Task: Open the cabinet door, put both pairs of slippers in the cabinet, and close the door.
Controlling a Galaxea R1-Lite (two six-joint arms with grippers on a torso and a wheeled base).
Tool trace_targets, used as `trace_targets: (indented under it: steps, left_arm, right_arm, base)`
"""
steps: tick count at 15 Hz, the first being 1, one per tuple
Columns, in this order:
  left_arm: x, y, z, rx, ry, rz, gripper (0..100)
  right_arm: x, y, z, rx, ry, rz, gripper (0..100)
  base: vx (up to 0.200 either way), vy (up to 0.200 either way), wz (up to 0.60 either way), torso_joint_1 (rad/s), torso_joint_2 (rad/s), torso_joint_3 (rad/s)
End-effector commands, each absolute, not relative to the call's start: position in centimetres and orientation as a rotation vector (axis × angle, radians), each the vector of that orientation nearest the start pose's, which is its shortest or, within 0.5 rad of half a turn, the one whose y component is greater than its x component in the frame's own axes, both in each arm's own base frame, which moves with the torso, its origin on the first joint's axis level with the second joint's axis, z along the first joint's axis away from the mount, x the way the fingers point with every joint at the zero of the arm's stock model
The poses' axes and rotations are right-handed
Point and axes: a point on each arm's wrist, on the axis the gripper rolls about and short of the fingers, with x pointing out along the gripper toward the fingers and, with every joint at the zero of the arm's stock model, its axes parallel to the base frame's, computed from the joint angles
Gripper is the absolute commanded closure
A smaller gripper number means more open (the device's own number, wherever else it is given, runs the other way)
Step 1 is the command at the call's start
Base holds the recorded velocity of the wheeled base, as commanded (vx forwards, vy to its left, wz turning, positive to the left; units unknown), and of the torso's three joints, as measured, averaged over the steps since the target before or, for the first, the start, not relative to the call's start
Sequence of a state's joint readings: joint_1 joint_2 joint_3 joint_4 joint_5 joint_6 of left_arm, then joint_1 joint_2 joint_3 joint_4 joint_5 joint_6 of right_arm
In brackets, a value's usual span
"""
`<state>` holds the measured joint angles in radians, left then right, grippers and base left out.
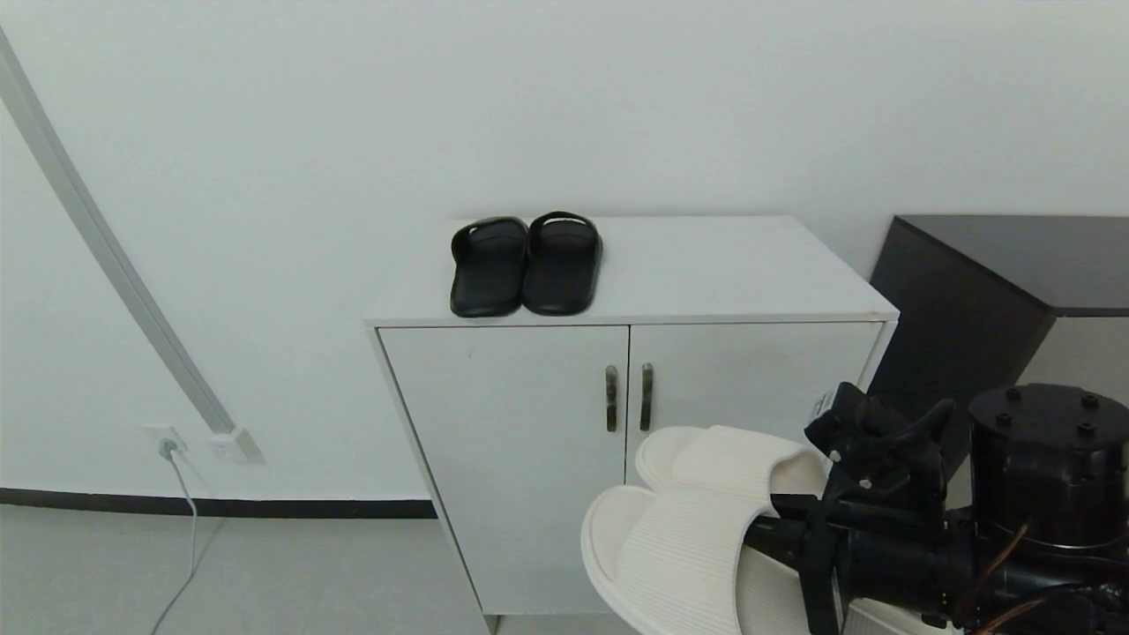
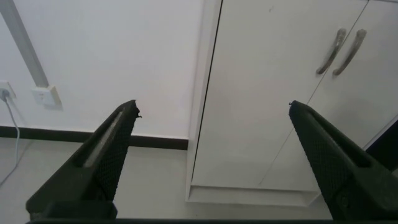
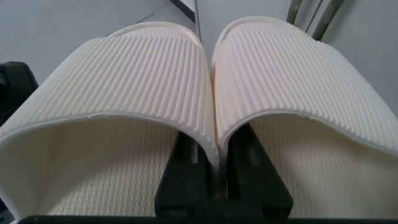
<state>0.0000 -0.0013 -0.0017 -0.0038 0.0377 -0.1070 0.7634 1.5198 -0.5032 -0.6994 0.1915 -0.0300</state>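
Closest to the head camera, a pair of cream-white ribbed slide slippers [image 1: 697, 520] is held side by side in the air in front of the right-hand door of the cabinet, below the level of its handles. One finger of the right gripper [image 3: 217, 180] is slid under each strap, and the two touching inner edges of the pair are pinched between the fingers.

The left gripper [image 2: 214, 124] is seen spread wide with nothing between its black fingers [image 2: 112, 149]; it is held low before the left side of the cabinet.

The white two-door cabinet [image 1: 512, 441] is set against a pale wall, and both doors are closed, with two dark vertical handles [image 1: 611, 399] flanking the centre seam. A pair of black slide slippers [image 1: 527, 265] is laid side by side, touching, on the left part of the cabinet top.

A dark grey cabinet [image 1: 970, 291] is placed to the right. A wall socket [image 1: 163, 438] with a grey cable is mounted low on the wall at the left.
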Motion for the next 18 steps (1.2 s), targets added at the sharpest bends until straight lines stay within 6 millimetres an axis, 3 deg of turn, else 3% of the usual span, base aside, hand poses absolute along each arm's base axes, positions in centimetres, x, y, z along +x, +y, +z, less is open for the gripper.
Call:
trace_targets:
  steps: [1, 11, 18]
  left_arm:
    - [-2.29, 0.09, 7.64, -0.107, -0.008, 0.038, 0]
    - [-2.29, 0.09, 7.64, -0.104, -0.008, 0.038, 0]
    - [-1.99, 0.10, 7.72, -0.105, 0.031, 0.046, 0]
  right_arm:
    - [16.79, 16.67, 15.65, -0.124, 0.311, 0.952, 100]
    - [16.69, 16.58, 15.30, -0.126, 0.319, 0.952, 100]
    - [16.67, 16.56, 15.21, -0.126, 0.319, 0.953, 100]
  base:
    - [0.000, 0.000, 0.00, -0.188, 0.50, 0.325]
    - [0.000, 0.000, 0.00, -0.152, 0.48, 0.327]
    - [0.000, 0.000, 0.00, -0.073, 0.45, 0.377]
